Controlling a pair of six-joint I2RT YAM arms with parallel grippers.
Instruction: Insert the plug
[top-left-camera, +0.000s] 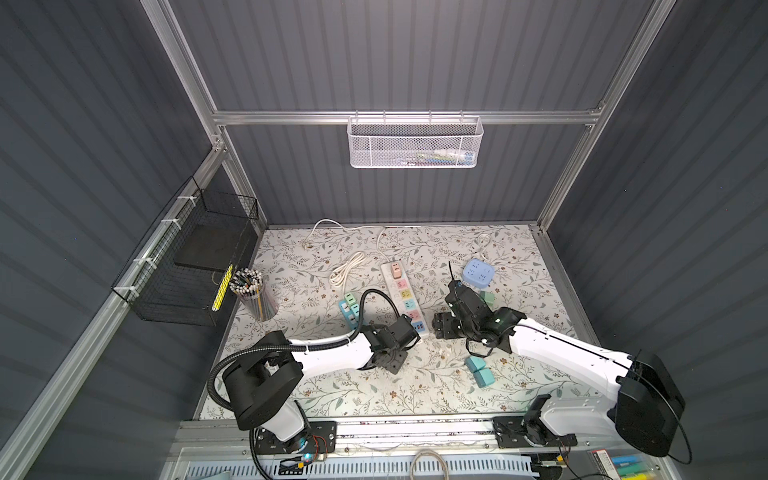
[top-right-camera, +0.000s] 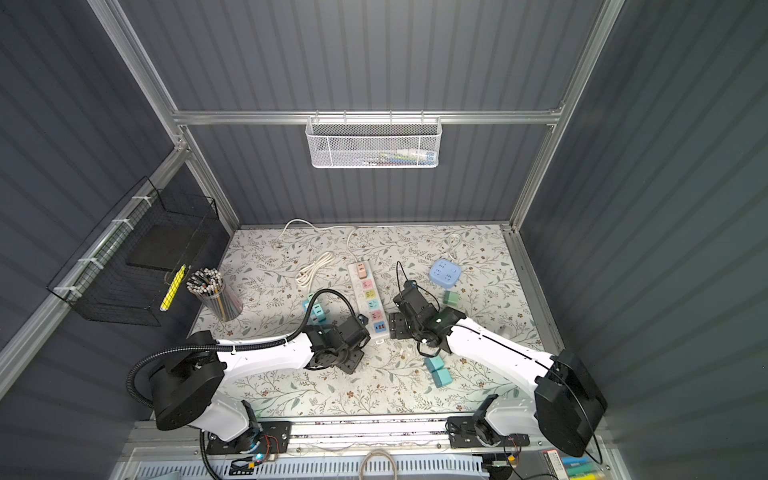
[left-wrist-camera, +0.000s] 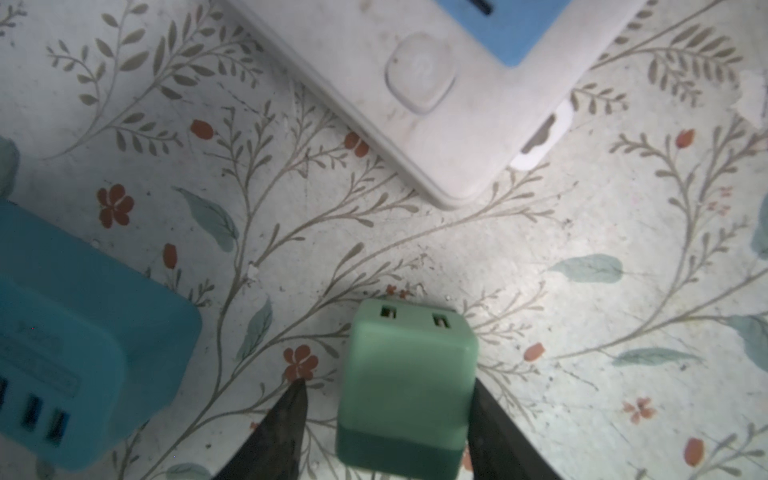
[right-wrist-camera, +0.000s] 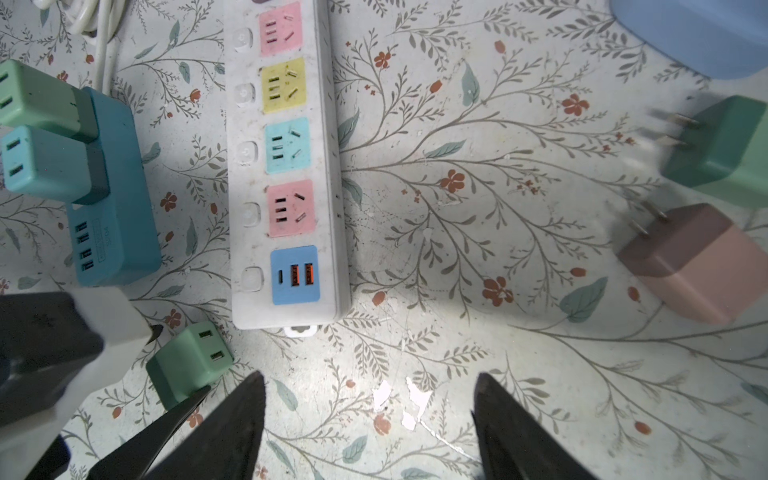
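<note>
A green cube plug (left-wrist-camera: 407, 382) lies on the flowered mat just off the near end of the white power strip (left-wrist-camera: 436, 104), its two-slot face toward the strip and its prongs hidden. My left gripper (left-wrist-camera: 387, 384) straddles it. One finger (left-wrist-camera: 486, 407) touches its side, while the other finger (left-wrist-camera: 286, 415) stands a small gap away. The right wrist view shows the same plug (right-wrist-camera: 189, 365) by the strip (right-wrist-camera: 286, 166). Over bare mat beside the strip's end, my right gripper (right-wrist-camera: 369, 376) (top-left-camera: 440, 326) is open and holds nothing. The left gripper hides the plug in both top views.
A teal socket block (right-wrist-camera: 112, 199) carrying two plugs lies left of the strip (top-left-camera: 405, 297). A green plug (right-wrist-camera: 723, 153) and a pink plug (right-wrist-camera: 698, 262) lie on their sides to the right. A blue cube socket (top-left-camera: 478, 272), two teal plugs (top-left-camera: 480, 370), a coiled white cable (top-left-camera: 347, 270) and a pencil cup (top-left-camera: 253, 293) stand around.
</note>
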